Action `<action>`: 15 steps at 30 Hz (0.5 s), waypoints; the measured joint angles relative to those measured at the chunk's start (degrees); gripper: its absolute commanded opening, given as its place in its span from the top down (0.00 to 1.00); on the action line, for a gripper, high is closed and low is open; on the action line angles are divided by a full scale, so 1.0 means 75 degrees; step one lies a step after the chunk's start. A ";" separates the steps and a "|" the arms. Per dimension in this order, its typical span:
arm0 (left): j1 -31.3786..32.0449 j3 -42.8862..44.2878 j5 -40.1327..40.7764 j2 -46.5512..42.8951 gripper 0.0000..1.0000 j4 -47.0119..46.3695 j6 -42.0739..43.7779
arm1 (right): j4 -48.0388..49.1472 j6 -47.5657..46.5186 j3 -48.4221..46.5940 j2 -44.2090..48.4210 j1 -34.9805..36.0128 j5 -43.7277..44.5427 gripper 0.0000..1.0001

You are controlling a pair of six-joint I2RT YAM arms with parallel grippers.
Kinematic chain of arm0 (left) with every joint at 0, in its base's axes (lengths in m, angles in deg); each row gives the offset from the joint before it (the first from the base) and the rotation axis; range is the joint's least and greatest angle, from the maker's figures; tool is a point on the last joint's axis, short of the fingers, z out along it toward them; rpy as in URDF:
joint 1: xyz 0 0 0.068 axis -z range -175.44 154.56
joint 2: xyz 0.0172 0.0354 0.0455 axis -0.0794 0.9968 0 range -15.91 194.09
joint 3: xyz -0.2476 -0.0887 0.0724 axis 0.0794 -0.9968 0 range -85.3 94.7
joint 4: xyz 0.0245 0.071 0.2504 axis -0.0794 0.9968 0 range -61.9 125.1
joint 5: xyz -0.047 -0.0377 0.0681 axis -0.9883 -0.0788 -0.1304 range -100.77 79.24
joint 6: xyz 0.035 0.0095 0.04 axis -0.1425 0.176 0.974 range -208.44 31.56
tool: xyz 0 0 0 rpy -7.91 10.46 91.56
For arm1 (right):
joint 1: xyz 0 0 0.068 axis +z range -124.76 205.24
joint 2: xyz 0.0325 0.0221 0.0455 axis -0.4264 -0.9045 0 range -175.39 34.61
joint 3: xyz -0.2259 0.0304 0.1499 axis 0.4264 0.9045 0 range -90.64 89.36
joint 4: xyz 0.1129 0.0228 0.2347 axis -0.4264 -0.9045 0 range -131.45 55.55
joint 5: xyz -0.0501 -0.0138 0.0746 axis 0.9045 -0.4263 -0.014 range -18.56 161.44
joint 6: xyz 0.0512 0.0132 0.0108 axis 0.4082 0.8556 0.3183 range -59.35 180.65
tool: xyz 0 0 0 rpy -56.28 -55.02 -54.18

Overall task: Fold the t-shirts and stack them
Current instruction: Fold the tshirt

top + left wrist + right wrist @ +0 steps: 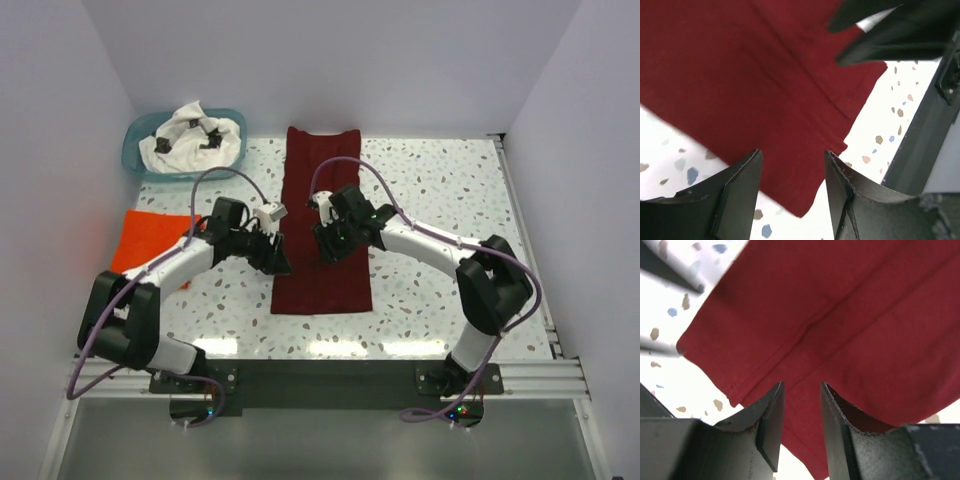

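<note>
The dark maroon t-shirt [320, 190] lies as a long narrow strip down the middle of the table. My left gripper [278, 262] hovers at its left edge near the front end, and my right gripper [328, 250] is over its middle. In the left wrist view the gripper [792, 154] is open, with the shirt's corner [740, 75] flat below. The right gripper [801, 385] is open with a narrower gap over the maroon cloth [865, 315]. A folded orange-red t-shirt [150, 238] lies at the left. The white printed t-shirt [190, 135] is bunched in the basket.
The teal basket [130, 152] stands at the back left corner. White walls close in the table on the left, back and right. A metal rail [525, 250] runs along the right edge. Speckled tabletop [440, 190] shows to the right of the maroon shirt.
</note>
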 measured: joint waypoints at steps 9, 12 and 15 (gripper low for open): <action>0.2168 -0.2124 0.0463 -0.2707 0.44 -0.1985 0.1405 | -0.0181 0.0758 -0.0184 -0.0210 -0.0816 -0.0160 0.67; 0.2212 -0.2206 0.0778 -0.2562 0.52 -0.2209 0.1871 | -0.0478 0.0609 -0.0163 -0.0201 -0.0650 -0.0393 0.64; 0.2049 -0.2183 0.0912 -0.2413 0.55 -0.2078 0.2200 | -0.0766 0.0484 0.0079 -0.0181 -0.0085 -0.0548 0.60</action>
